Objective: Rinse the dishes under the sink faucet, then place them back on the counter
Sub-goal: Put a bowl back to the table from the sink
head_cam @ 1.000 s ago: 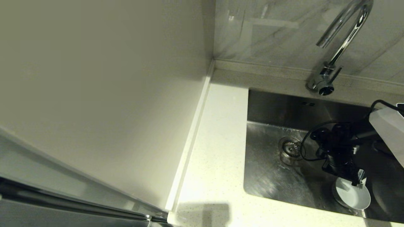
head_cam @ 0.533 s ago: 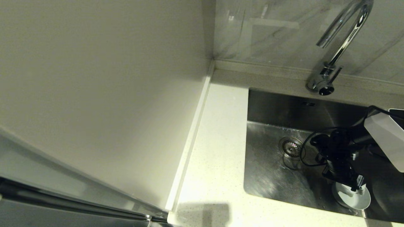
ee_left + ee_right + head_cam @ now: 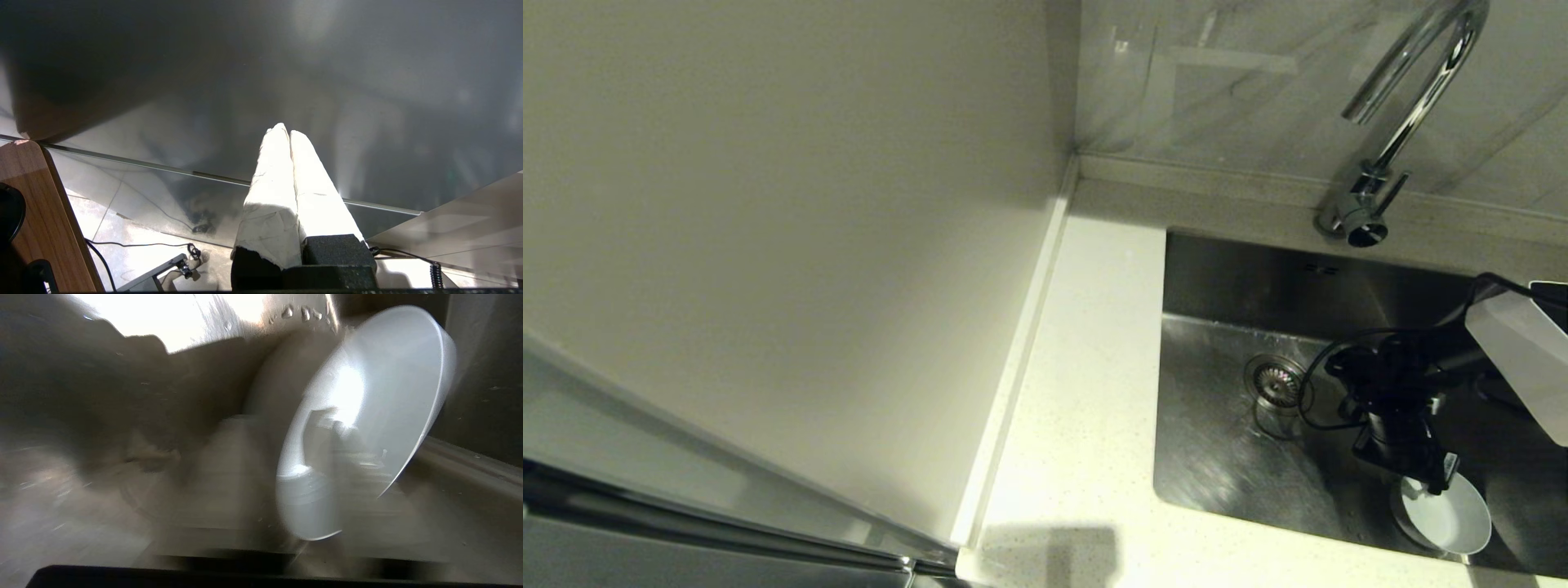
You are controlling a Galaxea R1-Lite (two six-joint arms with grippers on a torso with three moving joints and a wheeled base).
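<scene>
A white bowl [image 3: 1452,519] sits tilted at the front right of the steel sink [image 3: 1217,474], close to its front wall. My right gripper [image 3: 1425,483] reaches down into the basin and is closing on the bowl's near rim. In the right wrist view the bowl [image 3: 380,375] stands on edge, and the right gripper [image 3: 286,469] has one blurred finger inside it and one outside. The chrome faucet [image 3: 1396,122] rises behind the sink. The yellow bowl is out of view. My left gripper [image 3: 289,132] is parked off to the side, shut on nothing.
The drain strainer [image 3: 1276,382] lies mid-basin, left of my right gripper. The speckled counter [image 3: 1086,367] runs along the sink's left side and front. A plain off-white panel [image 3: 792,245] stands to the counter's left.
My right gripper has moved a little lower and toward the sink's front wall. The white bowl has shifted slightly right and tipped up with it.
</scene>
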